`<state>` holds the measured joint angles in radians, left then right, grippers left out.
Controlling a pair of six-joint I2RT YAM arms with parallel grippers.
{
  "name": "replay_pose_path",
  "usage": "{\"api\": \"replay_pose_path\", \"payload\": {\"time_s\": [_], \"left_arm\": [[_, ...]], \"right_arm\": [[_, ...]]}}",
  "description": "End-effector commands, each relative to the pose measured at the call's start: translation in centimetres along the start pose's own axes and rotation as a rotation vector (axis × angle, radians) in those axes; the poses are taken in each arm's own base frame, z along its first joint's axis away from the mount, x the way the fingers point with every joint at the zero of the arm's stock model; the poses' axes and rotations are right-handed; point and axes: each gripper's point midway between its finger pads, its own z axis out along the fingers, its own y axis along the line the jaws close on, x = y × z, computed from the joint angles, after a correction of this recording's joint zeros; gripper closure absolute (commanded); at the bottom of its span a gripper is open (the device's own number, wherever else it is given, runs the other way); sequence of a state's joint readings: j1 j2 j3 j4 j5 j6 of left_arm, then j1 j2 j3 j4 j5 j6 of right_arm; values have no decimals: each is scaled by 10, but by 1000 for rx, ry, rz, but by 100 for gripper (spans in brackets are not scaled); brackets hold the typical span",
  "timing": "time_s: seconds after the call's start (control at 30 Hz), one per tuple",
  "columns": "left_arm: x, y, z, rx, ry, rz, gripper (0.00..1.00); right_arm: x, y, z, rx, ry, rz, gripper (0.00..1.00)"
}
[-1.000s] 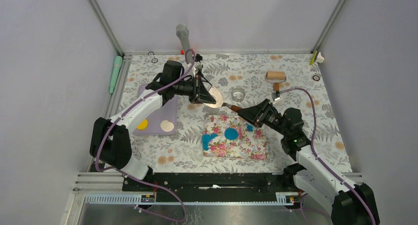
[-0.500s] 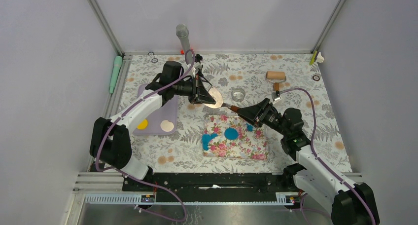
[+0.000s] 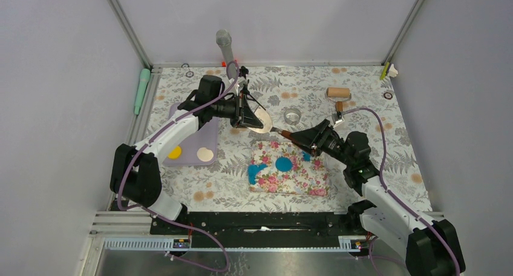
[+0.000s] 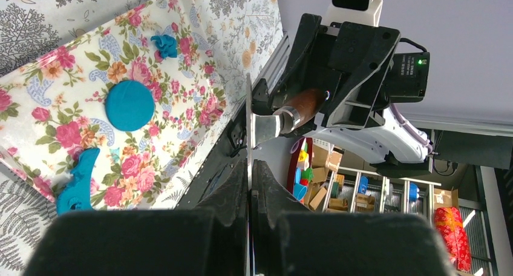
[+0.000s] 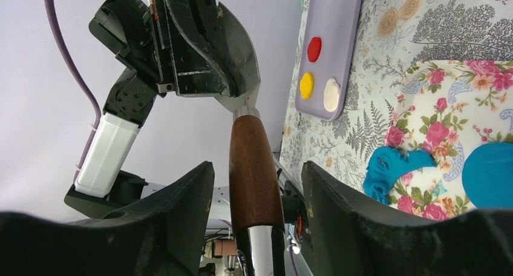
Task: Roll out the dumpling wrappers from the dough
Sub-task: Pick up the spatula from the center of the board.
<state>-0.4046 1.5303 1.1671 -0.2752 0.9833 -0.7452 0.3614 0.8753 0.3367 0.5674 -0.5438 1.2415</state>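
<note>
I am holding a spatula up in the air between my two arms, and I think this is a hand-over from one arm to the other. My left pincer is squeezed tight on the thin metal blade, so the brown handle sticks out for the other arm to take. My right pincer is open. Its two fingers sit on either side of the handle with a small gap on each side, so it is around the handle but has no hold of it. That is why I think the left arm carries all the weight right now. The dumpling wrapper, a round flat blue disc, lies down on the flowery mat. In the top view it is at about 7 o'clock from my right pincer and about 5 o'clock from my left one, well apart from both. The ragged blue dough lies just beside the disc at its 8 o'clock. The wooden roller rests on the table at about 1 o'clock from my right pincer, and nothing touches it.
</note>
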Motion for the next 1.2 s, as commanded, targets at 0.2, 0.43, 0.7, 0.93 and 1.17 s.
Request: {"api": "replay_pose_path", "payload": {"time_s": [0.2,0.43,0.7,0.93,1.17], "left_arm": [[9,-18,-8,53,34,75,100],[9,-17,-8,47,34,71,100],[7,-18,-7,50,35,70,100],[8,-15,-6,39,50,60,100],[10,-15,-6,46,60,59,100]], "right_arm": [[-6,24,1,-74,-7,-58,44],[-4,24,2,-75,11,-57,61],[2,24,2,-92,48,-59,59],[7,23,3,-87,84,-72,45],[6,21,3,-84,76,-69,57]]}}
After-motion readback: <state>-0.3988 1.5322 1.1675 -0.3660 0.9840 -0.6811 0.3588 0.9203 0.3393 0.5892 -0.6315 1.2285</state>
